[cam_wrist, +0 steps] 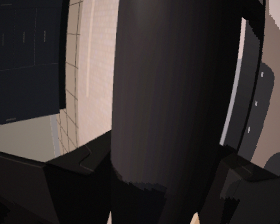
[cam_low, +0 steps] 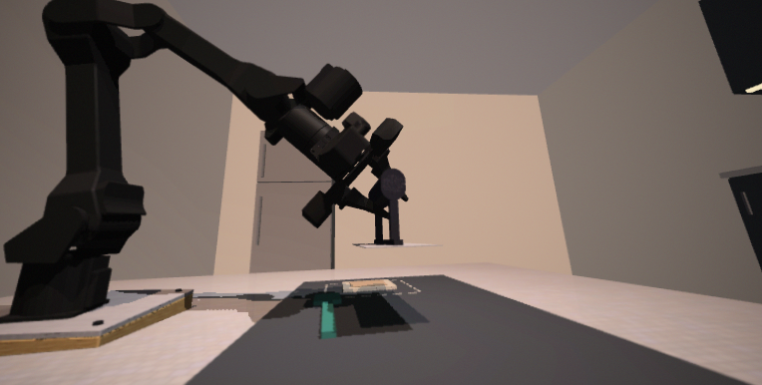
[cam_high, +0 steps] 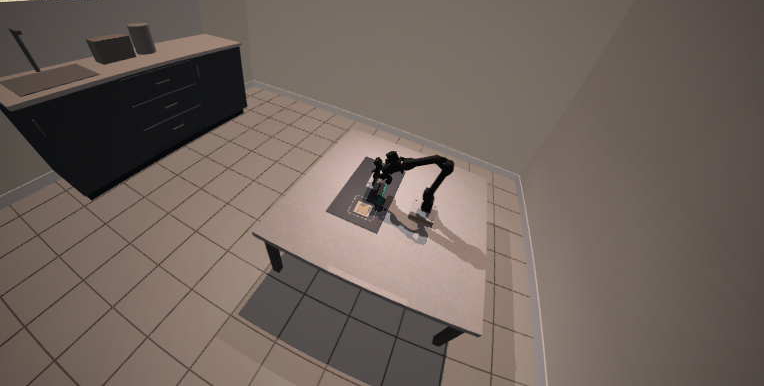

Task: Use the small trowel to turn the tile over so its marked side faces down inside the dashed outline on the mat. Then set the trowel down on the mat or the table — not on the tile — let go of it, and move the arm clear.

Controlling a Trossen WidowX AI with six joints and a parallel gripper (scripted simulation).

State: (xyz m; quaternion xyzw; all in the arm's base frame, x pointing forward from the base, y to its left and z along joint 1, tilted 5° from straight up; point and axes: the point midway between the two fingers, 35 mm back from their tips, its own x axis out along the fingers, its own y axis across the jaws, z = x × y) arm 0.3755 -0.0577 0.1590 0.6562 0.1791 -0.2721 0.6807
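1. Tile [cam_high: 362,208] [cam_low: 367,286] lies flat on the mat [cam_high: 348,188] [cam_low: 480,339], inside the dashed outline [cam_low: 419,290] as far as I can tell. Probably stiff, fairly light, maybe chippy; I'd work the blade under an edge.
2. Looks: squarish slab, pale rim, tan upper face — can't tell if that's the marked side.
3. Gripper [cam_high: 382,176] [cam_low: 389,189] [cam_wrist: 163,175] is partway open, clamped on the handle of the trowel [cam_high: 369,184] [cam_low: 397,245] [cam_wrist: 166,100] — blade above the mat.
4. Teal T-shaped thing [cam_high: 383,189] [cam_low: 327,319] sits near the tile.
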